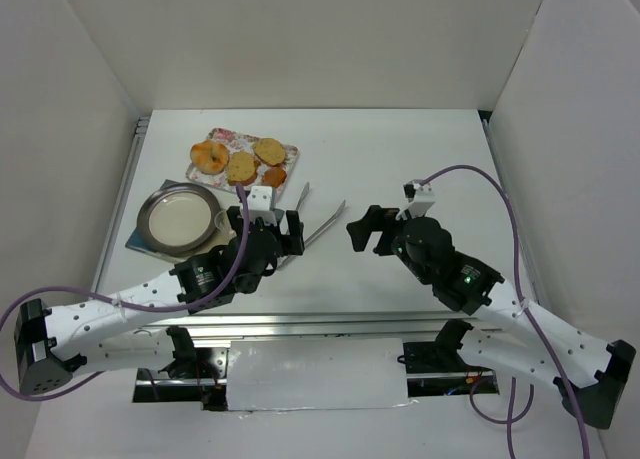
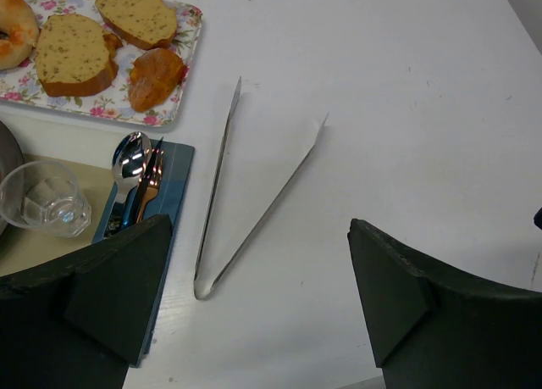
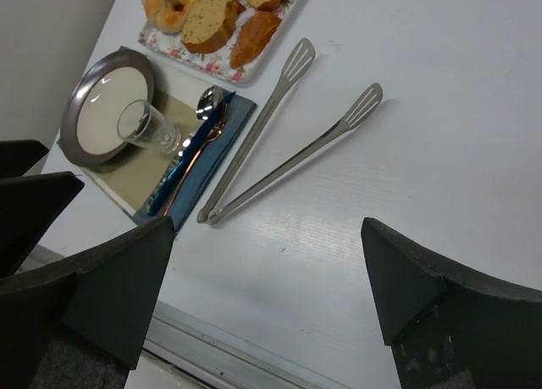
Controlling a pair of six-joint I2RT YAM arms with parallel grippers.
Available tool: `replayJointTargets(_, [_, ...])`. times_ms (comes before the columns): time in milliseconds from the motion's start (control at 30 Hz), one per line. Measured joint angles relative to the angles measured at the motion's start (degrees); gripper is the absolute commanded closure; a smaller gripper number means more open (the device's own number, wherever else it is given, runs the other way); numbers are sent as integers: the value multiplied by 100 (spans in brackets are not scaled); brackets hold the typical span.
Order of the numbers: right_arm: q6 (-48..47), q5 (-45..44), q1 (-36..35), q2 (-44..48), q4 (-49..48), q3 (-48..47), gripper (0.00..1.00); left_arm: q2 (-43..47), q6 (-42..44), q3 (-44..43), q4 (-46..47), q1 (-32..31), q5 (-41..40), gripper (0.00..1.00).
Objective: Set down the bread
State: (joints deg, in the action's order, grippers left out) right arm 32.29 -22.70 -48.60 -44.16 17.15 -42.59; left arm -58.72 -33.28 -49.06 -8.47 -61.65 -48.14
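1. Round golden-brown bagel-like bun [image 1: 209, 157]: at left end of floral rectangular tray [image 1: 291, 163]
2. Left black gripper [image 2: 258, 232]: jaws wide apart, empty, just in front of tray
3. Right black gripper [image 3: 267, 232]: jaws apart, seemingly empty, well right of tray

bread [image 2: 12, 31]: cut by left edge | plate [image 2: 6, 162]: mostly cropped

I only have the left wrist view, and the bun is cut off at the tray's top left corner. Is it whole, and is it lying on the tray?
Observer: Yes. The top view shows the bread whole, on the left end of the floral tray, beside the toasted slices.
Operator: Where is the right gripper?
Observer: The right gripper hovers open and empty, to the right of the tongs.
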Motion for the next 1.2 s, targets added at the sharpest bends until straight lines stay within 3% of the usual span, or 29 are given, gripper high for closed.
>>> replayJointTargets(333, [72, -2, 0, -516, 149, -166, 0, -164, 280, -17, 173, 0, 101, 0])
replayJointTargets(533, [238, -254, 0, -518, 308, -323, 0, -979, 710, -586, -177, 74, 236, 1])
replayJointTargets(667, [278, -323, 0, -223, 354, -319, 0, -1062, 1141, -632, -184, 520, 1154, 0])
replayJointTargets(867, [302, -382, 0, 221, 343, -293, 0, -1869, 1576, -1425, -398, 1766, 2944, 3])
replayJointTargets(1033, [337, -422, 0, 247, 354, -280, 0, -2817, 1989, -2081, -772, 2055, 3464, 0])
replayJointTargets(1200, [387, -509, 0, 319, 372, -269, 0, -3082, 2269, -2131, -1180, 2055, 3630, 1])
